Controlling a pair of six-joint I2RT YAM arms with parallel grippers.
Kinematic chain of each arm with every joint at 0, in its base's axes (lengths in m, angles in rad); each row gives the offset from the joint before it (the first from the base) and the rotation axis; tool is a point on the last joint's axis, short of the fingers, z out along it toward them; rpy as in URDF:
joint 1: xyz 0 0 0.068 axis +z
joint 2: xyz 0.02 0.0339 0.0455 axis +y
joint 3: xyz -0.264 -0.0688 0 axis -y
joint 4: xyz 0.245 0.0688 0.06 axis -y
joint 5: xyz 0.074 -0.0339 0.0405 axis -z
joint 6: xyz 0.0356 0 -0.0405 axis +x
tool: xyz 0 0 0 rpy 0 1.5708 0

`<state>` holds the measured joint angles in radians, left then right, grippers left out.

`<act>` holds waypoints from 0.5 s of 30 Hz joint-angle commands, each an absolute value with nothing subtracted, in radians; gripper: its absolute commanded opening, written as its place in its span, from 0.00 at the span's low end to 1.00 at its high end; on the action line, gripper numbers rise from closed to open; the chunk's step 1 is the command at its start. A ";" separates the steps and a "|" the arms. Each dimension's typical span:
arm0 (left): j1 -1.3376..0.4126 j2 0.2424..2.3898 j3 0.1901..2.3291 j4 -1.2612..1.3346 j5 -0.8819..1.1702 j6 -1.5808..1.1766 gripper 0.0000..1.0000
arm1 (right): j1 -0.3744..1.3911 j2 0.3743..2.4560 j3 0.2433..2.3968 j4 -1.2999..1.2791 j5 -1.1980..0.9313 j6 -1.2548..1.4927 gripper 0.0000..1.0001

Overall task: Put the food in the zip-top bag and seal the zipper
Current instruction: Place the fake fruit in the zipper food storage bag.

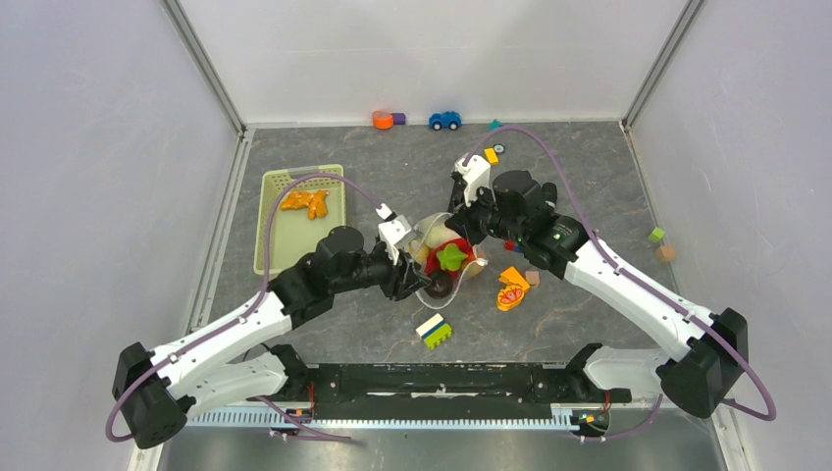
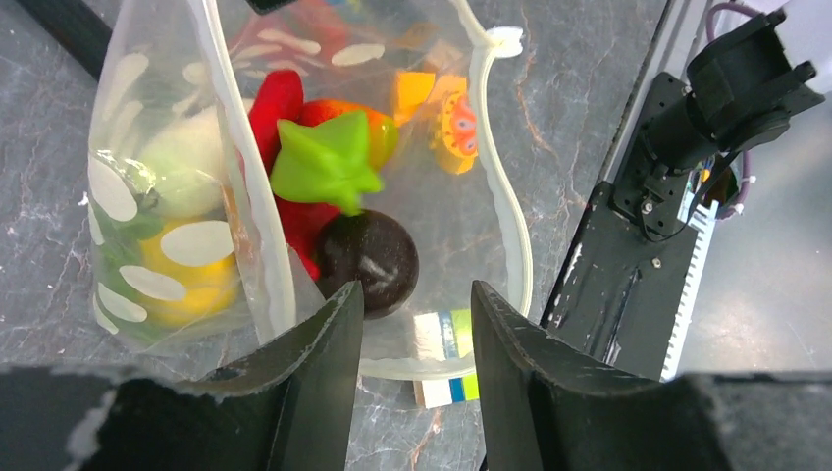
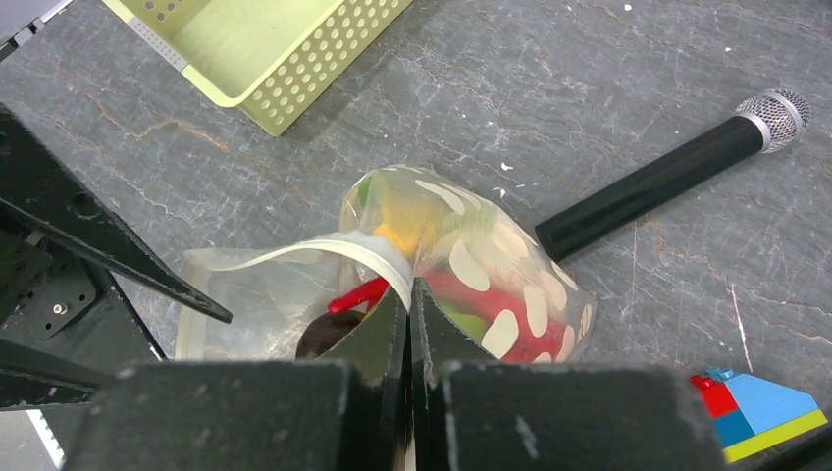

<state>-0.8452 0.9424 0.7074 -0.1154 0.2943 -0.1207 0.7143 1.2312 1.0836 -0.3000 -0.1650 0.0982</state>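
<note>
top view: the food (image 2: 324, 162) is seen inside the zip-top bag (image 2: 137, 137), just right of the green basket (image 1: 294, 245). the left gripper (image 2: 414, 294) is held open; the zipper (image 3: 343, 247) is pinched by the right gripper (image 3: 409, 294). food could be spilled by a tug.

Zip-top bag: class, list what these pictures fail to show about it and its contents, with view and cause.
Top view: the right arm hides the far edge of the zip-top bag.
Left wrist view: the yellow piece is blurred behind dotted plastic; the bag's far end is cut off by the frame's top edge.
Right wrist view: the right gripper hides the zipper where it pinches it.
</note>
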 commanded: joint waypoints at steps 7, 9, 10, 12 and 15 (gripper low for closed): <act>-0.850 0.937 0.737 -0.140 0.257 -0.091 0.99 | 0.718 1.196 1.085 -0.245 -0.185 0.102 0.00; -0.850 0.913 0.749 -0.141 0.197 -0.104 1.00 | 0.718 1.196 1.085 -0.245 -0.179 0.101 0.00; -0.850 0.903 0.756 -0.139 0.153 -0.116 1.00 | 0.718 1.196 1.085 -0.244 -0.177 0.100 0.00; -0.849 0.883 0.768 -0.132 0.059 -0.139 1.00 | 0.717 1.195 1.085 -0.244 -0.182 0.101 0.00; -0.850 0.867 0.781 -0.127 -0.086 -0.152 1.00 | 0.718 1.190 1.084 -0.245 -0.180 0.099 0.00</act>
<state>-0.8467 0.9043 0.7185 -0.1562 0.1341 -0.1150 0.7143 1.2301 1.0821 -0.3000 -0.1658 0.1001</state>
